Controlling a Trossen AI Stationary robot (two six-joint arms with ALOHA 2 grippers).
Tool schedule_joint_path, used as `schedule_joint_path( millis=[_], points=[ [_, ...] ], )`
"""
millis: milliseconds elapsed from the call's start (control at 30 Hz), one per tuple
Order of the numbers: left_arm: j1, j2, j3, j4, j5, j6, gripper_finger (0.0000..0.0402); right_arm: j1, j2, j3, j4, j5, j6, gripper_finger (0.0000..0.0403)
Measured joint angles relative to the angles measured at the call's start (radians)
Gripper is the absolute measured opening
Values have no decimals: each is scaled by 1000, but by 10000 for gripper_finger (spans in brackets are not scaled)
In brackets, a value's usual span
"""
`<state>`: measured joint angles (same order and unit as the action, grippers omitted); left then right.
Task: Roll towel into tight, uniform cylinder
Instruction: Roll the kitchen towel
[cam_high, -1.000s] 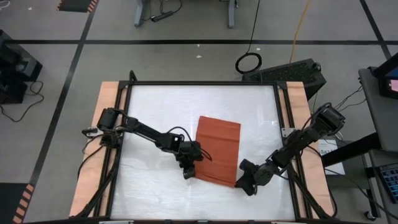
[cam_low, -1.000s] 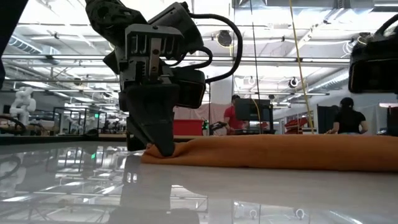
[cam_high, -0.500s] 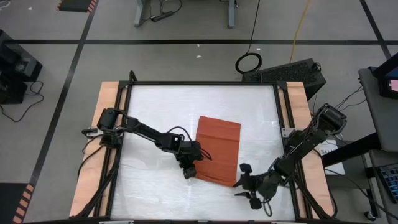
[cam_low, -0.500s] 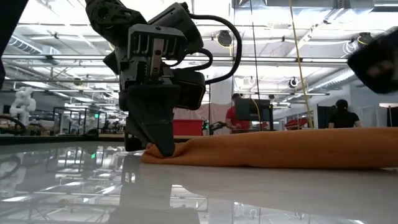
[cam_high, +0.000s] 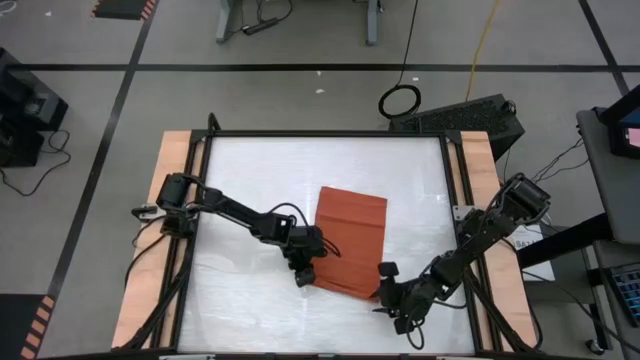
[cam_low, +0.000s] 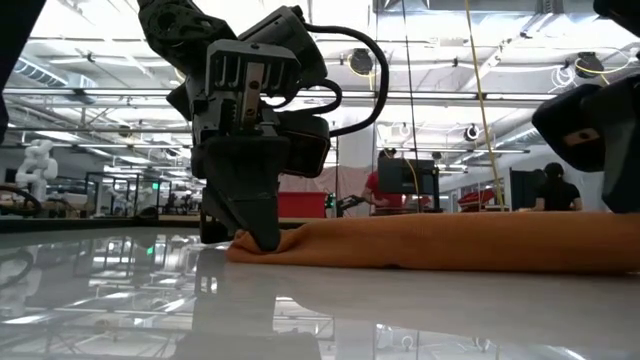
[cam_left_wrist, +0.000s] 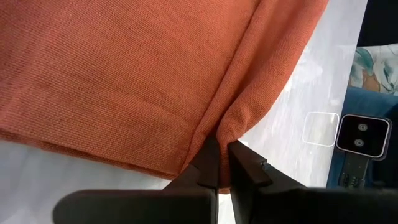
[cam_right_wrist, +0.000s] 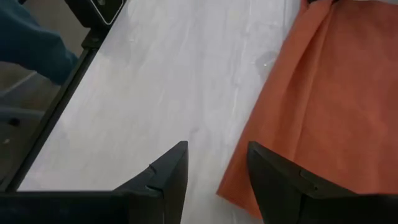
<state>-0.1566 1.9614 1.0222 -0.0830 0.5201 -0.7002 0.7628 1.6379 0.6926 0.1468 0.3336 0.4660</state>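
1. high view: the plain rust-orange rectangular towel of thin soft cloth lies flat a little right of the middle of the white glossy tabletop, tilted slightly, its long sides running from far to near.
2. the left gripper sits at the towel's near-left corner, fingers pinched together on a small fold of the fabric; the left wrist view shows the two dark fingers closed on a raised crease of the towel.
3. in the low view that same gripper stands tip-down on the table, touching the bunched end of the towel, which stretches as a low orange ridge away to the other side.
4. the right gripper is just off the towel's near-right corner, over bare table, holding nothing.
5. the right wrist view shows its fingers parted with a clear gap, the towel's corner just beside one finger.
6. wooden side rails border the table.
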Motion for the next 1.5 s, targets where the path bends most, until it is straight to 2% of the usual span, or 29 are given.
schedule_joint_path(
  millis=[467,800,1233,1500],
  points=[
    [0,0,0,0,0,0,16,-3,0,24,38,-11,-70,154],
    [13,0,0,-2,16,0,16,-33,0,23,-57,-71,-63,154],
    [13,0,0,-2,16,19,16,-77,0,23,-178,-79,-61,154],
    [19,1,-2,9,23,27,16,-90,0,23,-184,-76,-67,154]
  ],
)
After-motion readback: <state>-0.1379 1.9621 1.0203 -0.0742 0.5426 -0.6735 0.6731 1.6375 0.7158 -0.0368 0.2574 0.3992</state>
